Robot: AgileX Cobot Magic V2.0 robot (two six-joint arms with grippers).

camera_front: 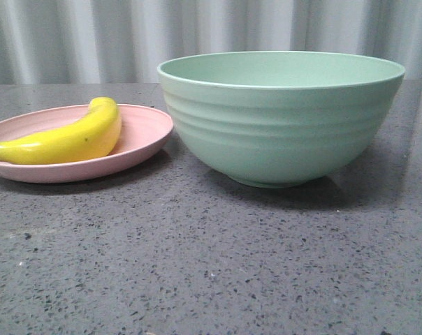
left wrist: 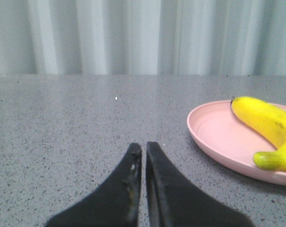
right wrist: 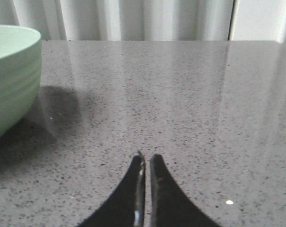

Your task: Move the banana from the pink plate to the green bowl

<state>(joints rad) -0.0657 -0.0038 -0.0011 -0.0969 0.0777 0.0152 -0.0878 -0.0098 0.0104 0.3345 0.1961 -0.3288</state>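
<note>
The yellow banana [camera_front: 71, 138] lies on the pink plate [camera_front: 142, 134] at the left of the front view. The mint-green bowl [camera_front: 281, 122] stands just right of the plate, upright. No gripper shows in the front view. In the left wrist view my left gripper [left wrist: 144, 147] is shut and empty, low over the grey table, with the plate [left wrist: 218, 137] and banana [left wrist: 266, 125] off to one side and apart from it. In the right wrist view my right gripper [right wrist: 147, 158] is shut and empty over the table, well apart from the bowl [right wrist: 10, 75].
A speckled dark grey table [camera_front: 211, 265] carries everything. A pale corrugated wall [camera_front: 78, 38] runs along the table's far edge. The plate and bowl stand nearly touching.
</note>
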